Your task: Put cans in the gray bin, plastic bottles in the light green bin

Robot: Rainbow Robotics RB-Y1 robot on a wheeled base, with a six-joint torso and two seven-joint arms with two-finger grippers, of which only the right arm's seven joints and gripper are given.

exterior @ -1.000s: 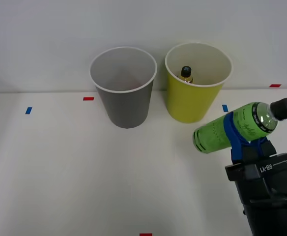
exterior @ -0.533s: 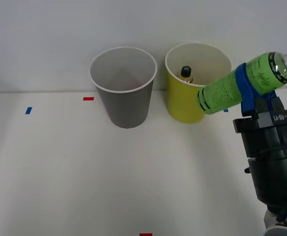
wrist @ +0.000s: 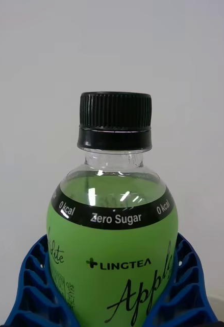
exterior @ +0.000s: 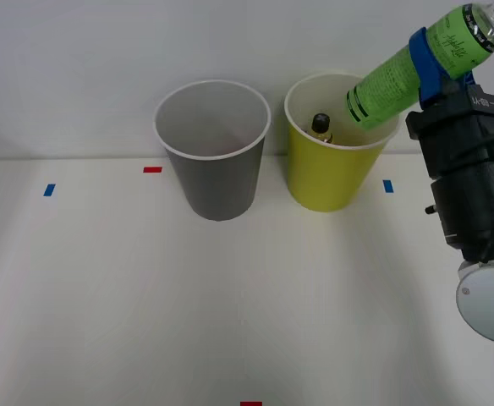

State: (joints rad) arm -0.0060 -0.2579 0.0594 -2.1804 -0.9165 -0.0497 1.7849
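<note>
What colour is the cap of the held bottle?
Black, on the green-labelled bottle; the right wrist view shows its cap best.

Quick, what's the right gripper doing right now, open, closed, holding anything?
Right gripper: closed on the green-labelled plastic bottle, held tilted over the light green bin.

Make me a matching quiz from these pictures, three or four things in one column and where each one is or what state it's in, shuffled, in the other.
Things:
1. gray bin
2. light green bin
3. green-label bottle
4. right gripper

States:
A. shut on a bottle, raised at the robot's right
B. standing on the table with a black-capped bottle inside
C. tilted in the air, its base over a bin's rim
D. standing on the table, no bottle visible inside

Pairs: 1-D, 2-B, 3-C, 4-A
</note>
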